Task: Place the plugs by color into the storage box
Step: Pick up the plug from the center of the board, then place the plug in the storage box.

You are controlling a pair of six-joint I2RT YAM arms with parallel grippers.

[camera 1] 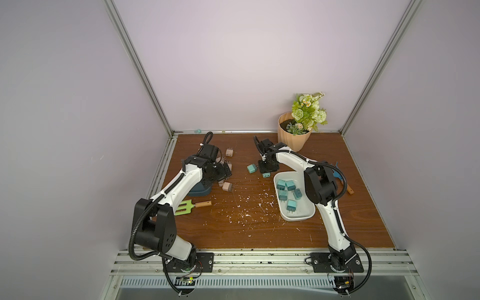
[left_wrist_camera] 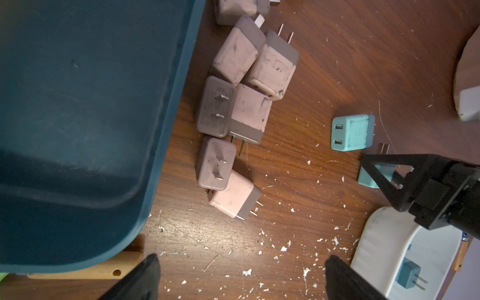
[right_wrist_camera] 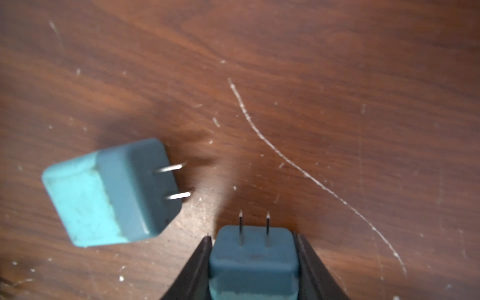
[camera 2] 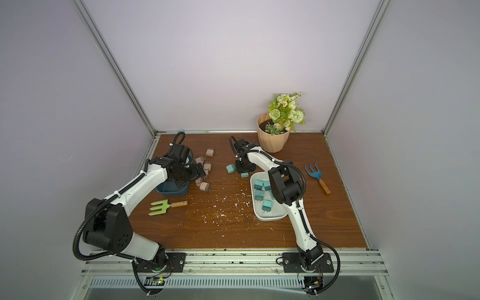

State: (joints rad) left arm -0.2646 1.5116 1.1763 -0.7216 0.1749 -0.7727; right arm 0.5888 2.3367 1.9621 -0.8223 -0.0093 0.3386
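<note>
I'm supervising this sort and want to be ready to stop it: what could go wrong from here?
1. The right tool clamps a teal plug by its smooth, rounded sides, so it may twist or slip on the lift.
2. The loose teal plug lies close beside it, and a sideways swing could knock it away.
3. The white tray sits near. A low carry might catch its rim.
</note>
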